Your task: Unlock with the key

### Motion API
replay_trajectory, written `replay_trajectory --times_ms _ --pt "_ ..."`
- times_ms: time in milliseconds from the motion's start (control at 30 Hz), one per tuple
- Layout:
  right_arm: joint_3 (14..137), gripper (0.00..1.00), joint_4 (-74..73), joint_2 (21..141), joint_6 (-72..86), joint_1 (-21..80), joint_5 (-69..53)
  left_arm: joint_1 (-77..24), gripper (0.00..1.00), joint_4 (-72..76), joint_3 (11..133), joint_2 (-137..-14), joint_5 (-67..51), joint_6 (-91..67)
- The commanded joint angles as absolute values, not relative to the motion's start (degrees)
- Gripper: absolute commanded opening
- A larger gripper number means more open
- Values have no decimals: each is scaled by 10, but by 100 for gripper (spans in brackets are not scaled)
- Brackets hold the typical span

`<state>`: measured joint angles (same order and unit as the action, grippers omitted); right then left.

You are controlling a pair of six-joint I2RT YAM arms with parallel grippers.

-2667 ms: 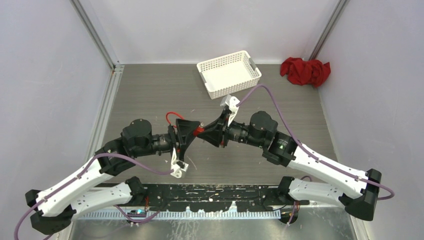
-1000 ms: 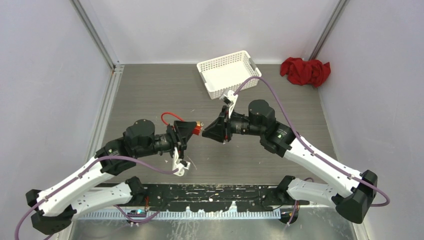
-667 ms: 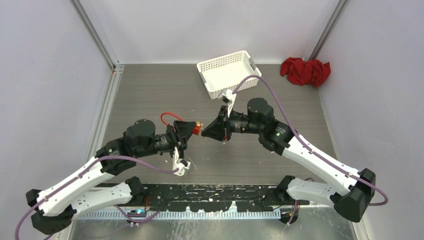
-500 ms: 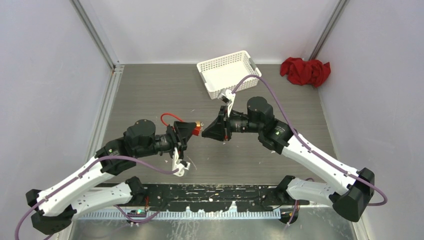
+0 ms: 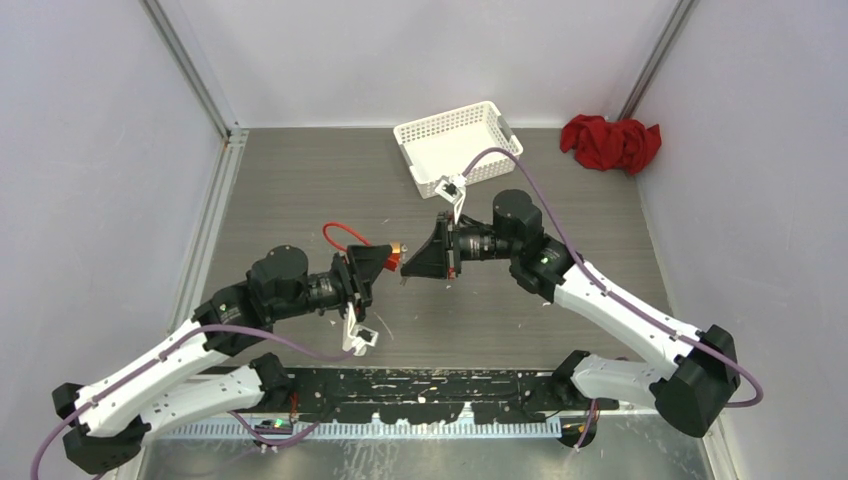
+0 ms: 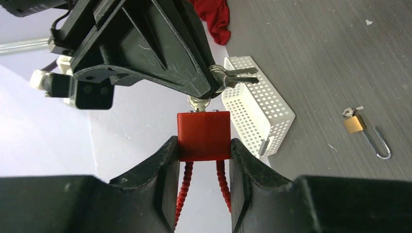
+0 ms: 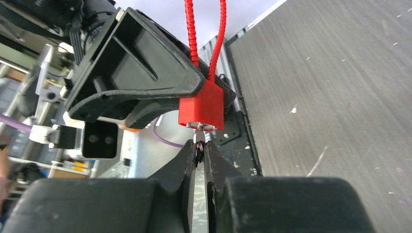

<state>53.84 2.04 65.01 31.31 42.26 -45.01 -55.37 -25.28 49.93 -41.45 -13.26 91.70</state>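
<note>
The left gripper (image 6: 203, 148) clamps the red padlock (image 6: 203, 135), bottom end outward, to steady it. Directly opposite, the right gripper (image 7: 199, 148) pinches the key (image 6: 198, 102), whose blade seems seated inside, ready for turning.

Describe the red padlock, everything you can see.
The red padlock has a squarish, plastic-looking red body and a ribbed red cable shackle looping from one end. It is held off the table, clamped at its sides between the left claw's fingers. A silver key sits at its opposite face, apparently inserted, pinched by the right claw.
</note>
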Motion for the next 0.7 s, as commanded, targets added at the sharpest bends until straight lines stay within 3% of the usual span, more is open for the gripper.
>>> replay_trajectory --times_ms 0,200,667 --pt "489 1 222 658 471 421 -485 -557 0 -165 487 -403 -165 960" --pt "471 1 255 673 537 419 -483 -557 0 -109 456 -388 -183 994" --pt "376 1 633 748 816 407 -487 -558 0 -34 422 -357 -220 1056"
